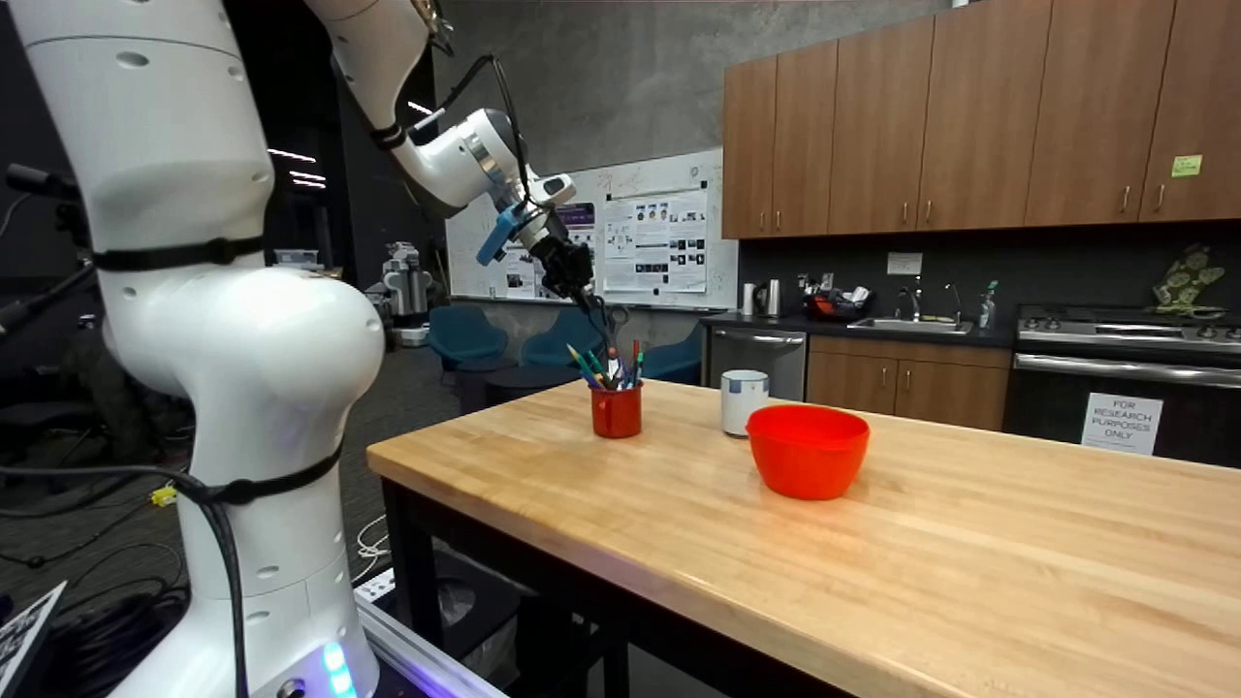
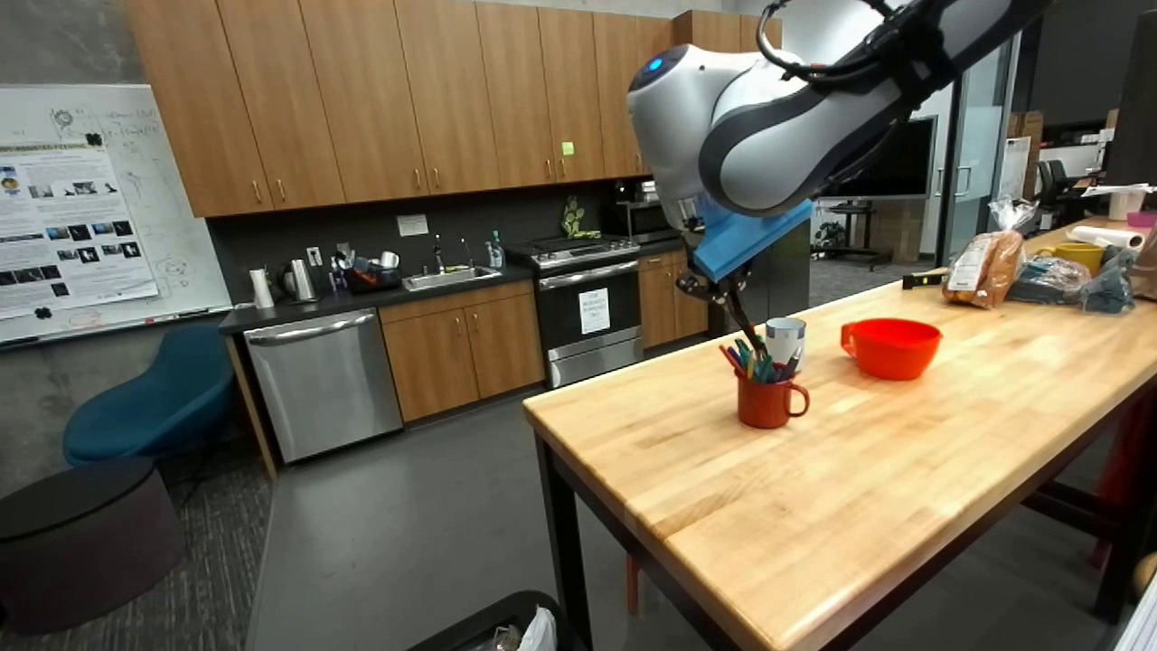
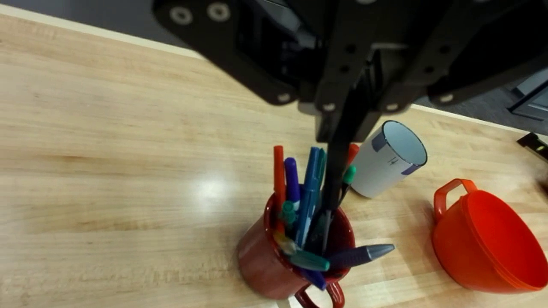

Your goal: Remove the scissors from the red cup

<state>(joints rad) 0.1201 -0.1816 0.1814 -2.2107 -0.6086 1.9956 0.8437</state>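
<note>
The gripper [image 3: 344,128] has the scissors [image 3: 337,173] clamped up top, it seems, black on black; blades [image 3: 327,231] dip among the pens [image 3: 311,184] inside the red cup [image 3: 272,263], so that high grasp likely suits an upward pull!

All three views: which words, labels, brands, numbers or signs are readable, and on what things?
"FOR RESEARCH PURPOSES ONLY": white paper sign on black oven door.
Unreadable, small or blurred:
white paper posters and handwriting on whiteboard
white rectangular wall notice
yellow paper note
label on plastic bread bag
dark mark on white cylindrical mug
</note>
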